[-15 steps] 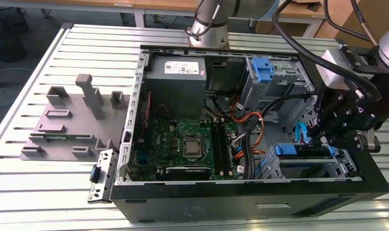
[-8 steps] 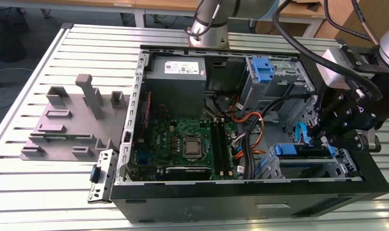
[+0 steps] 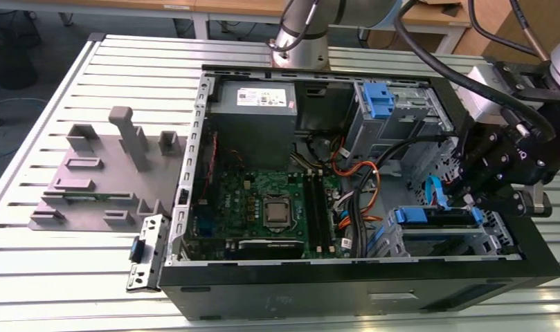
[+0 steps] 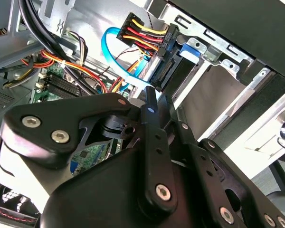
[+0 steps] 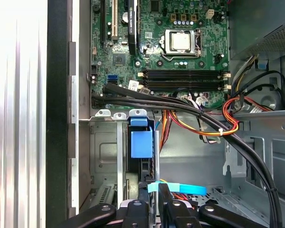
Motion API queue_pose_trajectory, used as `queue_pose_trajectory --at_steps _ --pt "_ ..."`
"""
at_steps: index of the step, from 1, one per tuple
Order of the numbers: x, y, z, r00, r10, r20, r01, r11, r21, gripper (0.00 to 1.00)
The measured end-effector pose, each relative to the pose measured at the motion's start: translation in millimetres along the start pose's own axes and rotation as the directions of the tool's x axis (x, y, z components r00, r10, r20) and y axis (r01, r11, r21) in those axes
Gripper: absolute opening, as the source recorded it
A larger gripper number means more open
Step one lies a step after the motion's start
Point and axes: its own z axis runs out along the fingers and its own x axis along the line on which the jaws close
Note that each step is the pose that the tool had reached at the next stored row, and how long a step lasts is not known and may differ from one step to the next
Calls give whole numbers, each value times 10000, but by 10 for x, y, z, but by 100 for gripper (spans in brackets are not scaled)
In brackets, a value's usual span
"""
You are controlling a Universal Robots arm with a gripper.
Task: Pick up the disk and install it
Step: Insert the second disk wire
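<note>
Gripper (image 5: 153,187): black, poised just above the disk's cabled end; whether the jaws are apart or together, I cannot tell.
Disk (image 3: 432,216): one, sitting in the drive cage (image 3: 501,242) at 3 o'clock from the processor (image 3: 277,211), apparently guided in by blue rails.
Pale-blue cable (image 5: 180,189): one, reaching the cage, likely feeding the disk.
Case (image 3: 354,277): one, lying open on the table (image 3: 77,277) for access from above.
Memory slots (image 5: 183,80): four.

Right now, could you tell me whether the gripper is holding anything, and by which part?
It cannot be told: the gripper sits low beside the disk in its bay, but the contact is hidden.
</note>
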Motion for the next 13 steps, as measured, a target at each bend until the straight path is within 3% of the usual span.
queue_pose_trajectory --at_steps 13 --pt "-2 0 -38 10000 0 0 0 10000 0 23"
